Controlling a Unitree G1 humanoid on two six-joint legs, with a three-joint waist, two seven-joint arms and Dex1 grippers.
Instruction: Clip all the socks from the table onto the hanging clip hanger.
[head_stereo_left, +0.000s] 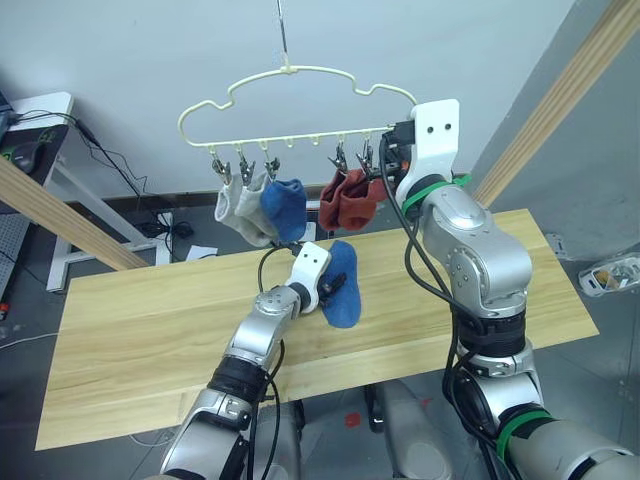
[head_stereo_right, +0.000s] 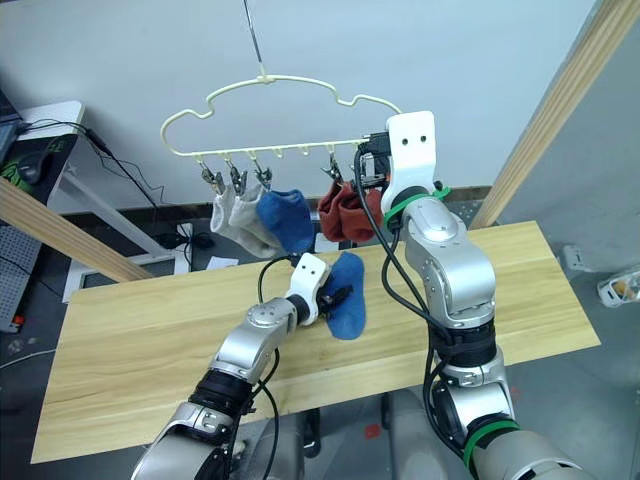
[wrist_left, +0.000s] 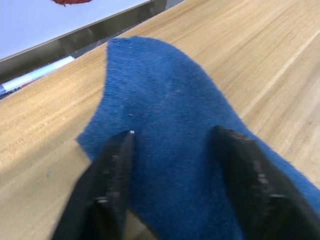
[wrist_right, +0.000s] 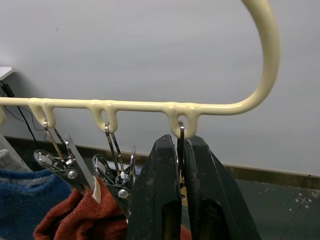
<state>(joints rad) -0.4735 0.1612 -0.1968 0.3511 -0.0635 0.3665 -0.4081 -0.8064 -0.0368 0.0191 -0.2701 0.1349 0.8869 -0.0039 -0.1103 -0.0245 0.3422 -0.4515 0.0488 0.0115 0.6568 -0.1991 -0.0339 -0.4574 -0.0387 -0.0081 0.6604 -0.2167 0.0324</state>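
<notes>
Left gripper (head_stereo_left: 335, 290) jaws closing on last blue sock (head_stereo_left: 341, 283) on bench (head_stereo_left: 140, 330). Right gripper (wrist_right: 181, 165) jaws squeezed on end clip (wrist_right: 180, 137) of hanger (head_stereo_left: 300, 70). Risk: hanger swings, sock misses clip, drops.

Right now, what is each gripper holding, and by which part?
Left gripper holds nothing yet, closing on the blue sock near one end, on the table. Right gripper is shut on the clip hanger's end clip.

Sixth clip (wrist_right: 181, 137) — behind right hand (wrist_right: 181, 200)
</notes>
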